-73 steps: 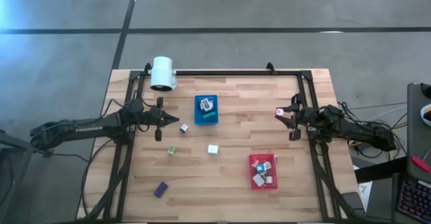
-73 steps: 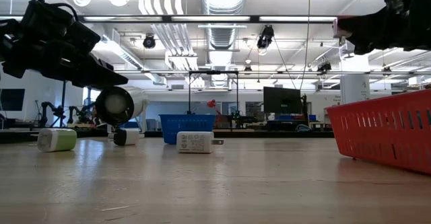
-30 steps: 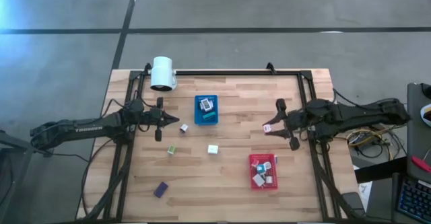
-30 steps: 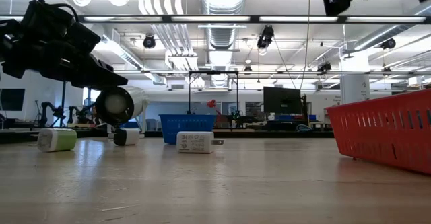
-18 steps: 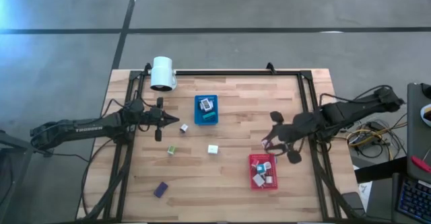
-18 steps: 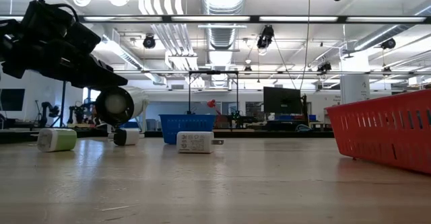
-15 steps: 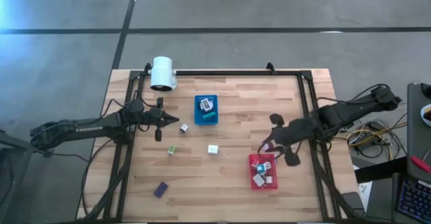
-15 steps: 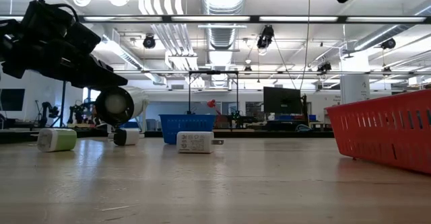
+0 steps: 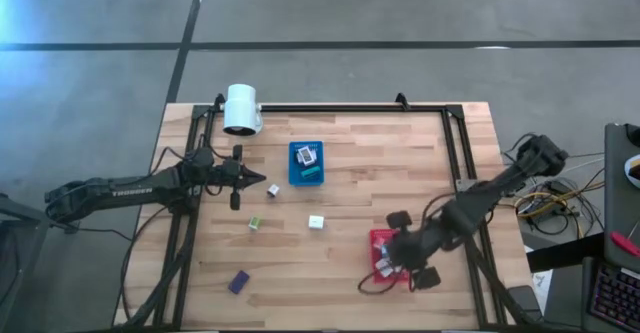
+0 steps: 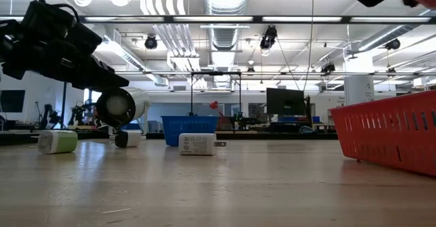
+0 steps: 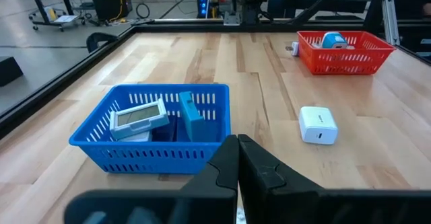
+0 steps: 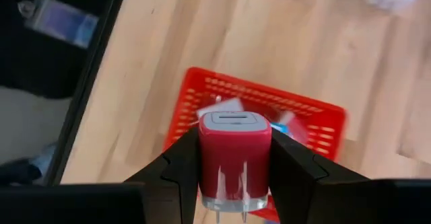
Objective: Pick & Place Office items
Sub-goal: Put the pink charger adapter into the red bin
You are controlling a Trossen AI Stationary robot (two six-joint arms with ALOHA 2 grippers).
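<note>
High view shows that the right gripper (image 9: 392, 260) has moved from the table's right edge to above the red tray (image 9: 381, 239), pinching a pink-red charger (image 12: 234, 160); release seems next. Left gripper (image 9: 262, 182) waits pressed together beside the blue tray (image 9: 293, 165).

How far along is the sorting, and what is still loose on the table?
Done: several items already lie in the blue tray and the red tray. In hand: the right tool grips a red charger block above the red tray. The left tool is shut and empty, beside the blue tray. Left: a white charger, a green-white block, a purple block and a small block.
</note>
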